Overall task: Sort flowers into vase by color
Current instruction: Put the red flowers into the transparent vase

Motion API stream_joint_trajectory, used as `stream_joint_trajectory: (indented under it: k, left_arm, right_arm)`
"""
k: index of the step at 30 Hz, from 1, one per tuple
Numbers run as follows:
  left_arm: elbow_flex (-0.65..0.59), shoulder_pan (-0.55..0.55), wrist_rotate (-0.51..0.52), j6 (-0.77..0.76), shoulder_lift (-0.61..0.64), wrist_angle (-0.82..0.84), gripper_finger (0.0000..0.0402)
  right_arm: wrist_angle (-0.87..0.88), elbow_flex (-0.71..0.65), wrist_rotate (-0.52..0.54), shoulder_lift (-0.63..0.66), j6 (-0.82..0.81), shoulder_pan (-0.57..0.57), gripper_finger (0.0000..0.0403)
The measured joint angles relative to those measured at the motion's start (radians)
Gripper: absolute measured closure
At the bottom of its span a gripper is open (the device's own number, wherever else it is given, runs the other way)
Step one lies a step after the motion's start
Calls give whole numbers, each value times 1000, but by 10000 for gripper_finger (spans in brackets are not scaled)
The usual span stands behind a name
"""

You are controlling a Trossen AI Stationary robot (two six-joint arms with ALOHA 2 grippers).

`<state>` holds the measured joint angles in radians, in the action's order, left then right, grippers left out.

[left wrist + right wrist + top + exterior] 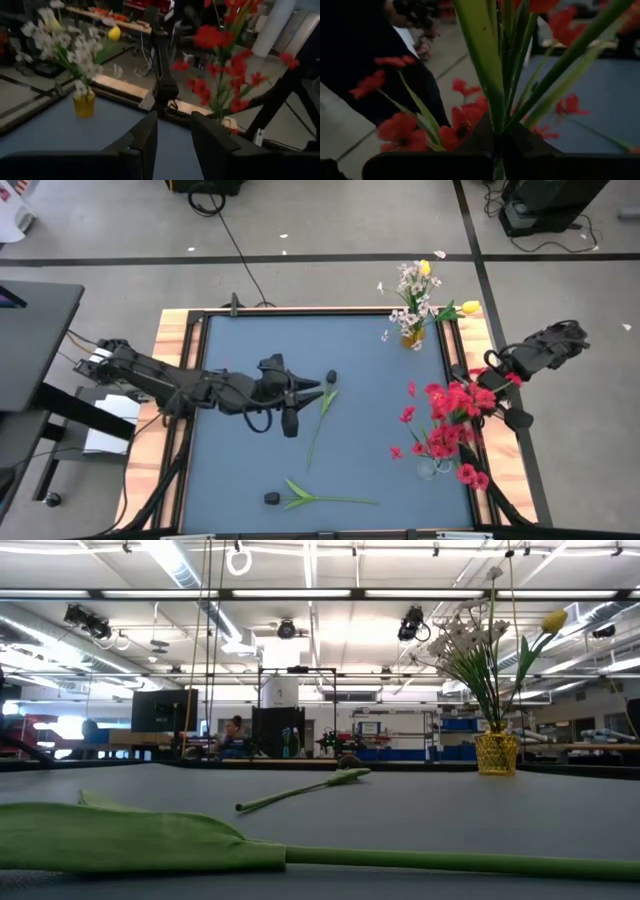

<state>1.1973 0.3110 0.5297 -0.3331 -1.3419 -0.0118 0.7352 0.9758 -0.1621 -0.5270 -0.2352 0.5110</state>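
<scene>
The blue table (370, 390) has a wooden rim, and both vases stand close to its right edge. The back left of the table has the most open room.

The yellow vase (412, 337) stands at the far right corner. It holds white flowers (410, 285) and yellow tulips (468, 307). The clear vase (436, 468) stands near the right edge, closer to the front than the yellow vase. It is full of red flowers (450, 420).

Two dark-headed flowers lie flat on the table, well away from the yellow vase. One dark bud flower (322, 412) lies near the middle. The other dark bud flower (310, 499) lies by the front edge, with long leaves.

The left gripper (303, 392) hangs near the middle, just beside the head of the middle flower. Its fingers (150, 137) are apart and hold nothing.

The right gripper (487, 385) is over the right edge, between the two vases. It is clenched on green stems (495, 75) among the red flowers.
</scene>
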Motion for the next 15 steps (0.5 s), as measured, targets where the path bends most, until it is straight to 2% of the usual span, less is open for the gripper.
stream_joint_trajectory:
  k: [5,15]
  left_arm:
    - [-1,-14,1,30,24,45,279]
    - [-1,-22,2,29,24,67,279]
  right_arm:
    - [-122,-58,-47,-4,26,0,385]
    - [-122,-135,-82,-3,52,0,385]
